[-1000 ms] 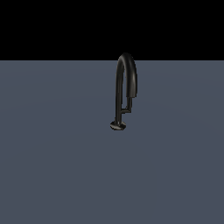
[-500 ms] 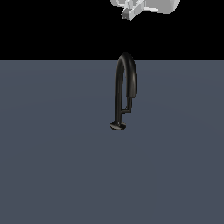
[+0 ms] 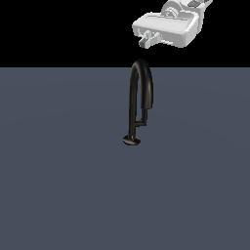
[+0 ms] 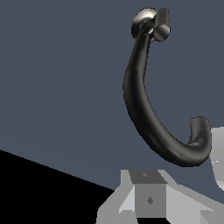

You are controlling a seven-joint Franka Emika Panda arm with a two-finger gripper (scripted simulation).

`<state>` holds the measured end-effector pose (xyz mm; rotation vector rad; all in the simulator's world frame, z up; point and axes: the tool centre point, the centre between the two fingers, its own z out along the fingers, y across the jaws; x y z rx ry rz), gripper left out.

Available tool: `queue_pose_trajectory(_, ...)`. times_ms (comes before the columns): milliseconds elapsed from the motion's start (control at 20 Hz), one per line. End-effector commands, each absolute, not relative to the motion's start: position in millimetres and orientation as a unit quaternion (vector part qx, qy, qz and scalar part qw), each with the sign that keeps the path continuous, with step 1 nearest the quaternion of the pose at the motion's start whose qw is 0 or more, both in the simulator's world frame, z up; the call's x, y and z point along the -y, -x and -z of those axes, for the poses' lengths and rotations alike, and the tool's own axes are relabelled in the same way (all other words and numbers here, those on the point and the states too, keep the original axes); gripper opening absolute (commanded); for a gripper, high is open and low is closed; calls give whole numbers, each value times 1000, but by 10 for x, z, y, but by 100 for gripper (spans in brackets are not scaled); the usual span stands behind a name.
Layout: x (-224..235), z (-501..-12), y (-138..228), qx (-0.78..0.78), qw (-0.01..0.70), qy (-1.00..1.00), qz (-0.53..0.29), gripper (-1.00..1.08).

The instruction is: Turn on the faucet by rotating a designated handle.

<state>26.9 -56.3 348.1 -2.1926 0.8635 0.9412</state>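
The faucet (image 3: 132, 97) is a glossy black gooseneck standing on a small disc base (image 3: 132, 141). Its spout end (image 3: 147, 100) hangs down on the exterior view's right. The handle (image 3: 142, 120), a short thin black rod, branches off the lower stem just under the spout end. My white gripper (image 3: 148, 40) hangs above the top of the arch, slightly toward the exterior view's right, touching nothing. The wrist view looks down the faucet (image 4: 139, 109) to its handle (image 4: 161, 24) beside the base, with one gripper finger (image 4: 149, 199) in the foreground. How far apart the fingers stand is unclear.
A flat grey-blue surface (image 3: 58, 185) stretches around the faucet, with a black background behind it.
My gripper has come into view from the top right and has moved lower and closer to the faucet's arch. The faucet and handle have not moved.
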Motion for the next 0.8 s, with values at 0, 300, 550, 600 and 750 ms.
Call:
queue_pose_trajectory(0,597,-3334,-361,-339,313,805,-373,-100)
queue_pose_trajectory(300,670,-2940,-559,-373,349,752,-417,-100)
queue_pose_trajectory(550,716,-2560,-697,-403,380,698,-454,-100)
queue_pose_trajectory(600,722,-2482,-721,-409,386,686,-461,-100)
queue_pose_trajectory(750,733,-2251,-779,-425,403,652,-482,-100)
